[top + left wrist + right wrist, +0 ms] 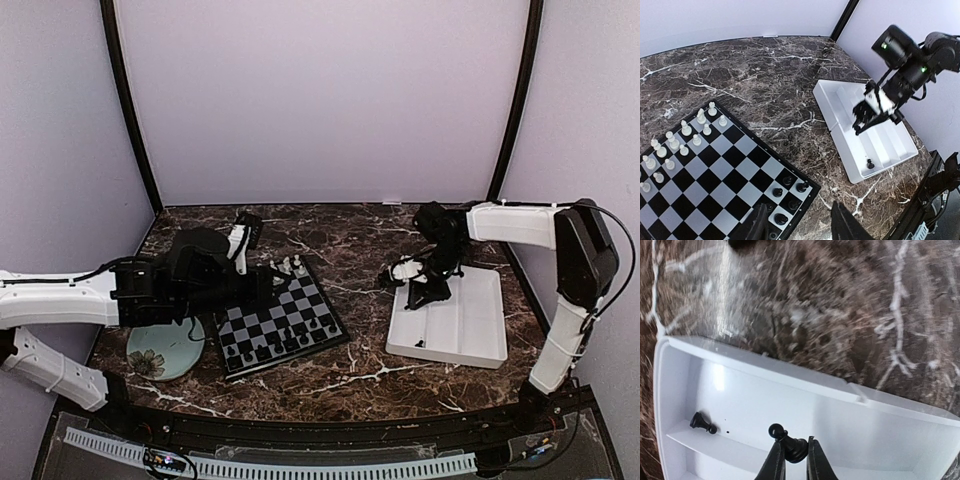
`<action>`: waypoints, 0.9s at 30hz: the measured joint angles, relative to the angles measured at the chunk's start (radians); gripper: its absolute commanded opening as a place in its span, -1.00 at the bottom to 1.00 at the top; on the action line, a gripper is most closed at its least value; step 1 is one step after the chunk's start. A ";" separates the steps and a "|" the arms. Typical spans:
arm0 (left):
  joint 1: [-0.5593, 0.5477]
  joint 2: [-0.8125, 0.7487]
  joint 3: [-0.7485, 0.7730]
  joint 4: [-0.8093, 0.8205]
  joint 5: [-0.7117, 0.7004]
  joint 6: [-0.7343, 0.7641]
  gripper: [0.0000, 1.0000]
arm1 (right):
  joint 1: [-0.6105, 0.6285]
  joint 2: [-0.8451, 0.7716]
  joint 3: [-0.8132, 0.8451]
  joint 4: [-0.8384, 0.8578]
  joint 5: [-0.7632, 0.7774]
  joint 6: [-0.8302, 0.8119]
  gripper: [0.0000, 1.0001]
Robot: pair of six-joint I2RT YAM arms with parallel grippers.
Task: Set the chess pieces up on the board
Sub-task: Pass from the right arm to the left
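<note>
While right gripper (792, 452) clamps one black pawn (790, 444) at tray (765, 390), second pawn (702, 422) sits inside; left gripper (800, 220) open above board (730, 175).

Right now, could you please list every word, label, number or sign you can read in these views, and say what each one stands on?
None: no text can be read in any view.
The board, pieces, tray and plate show no lettering; the plate has only a flower pattern.
The table in the right wrist view is too blurred to show any fine marks.
</note>
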 measured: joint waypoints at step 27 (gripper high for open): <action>0.018 0.613 0.429 0.330 0.496 -0.089 -0.40 | -0.088 -0.085 0.146 -0.089 -0.784 0.533 -0.72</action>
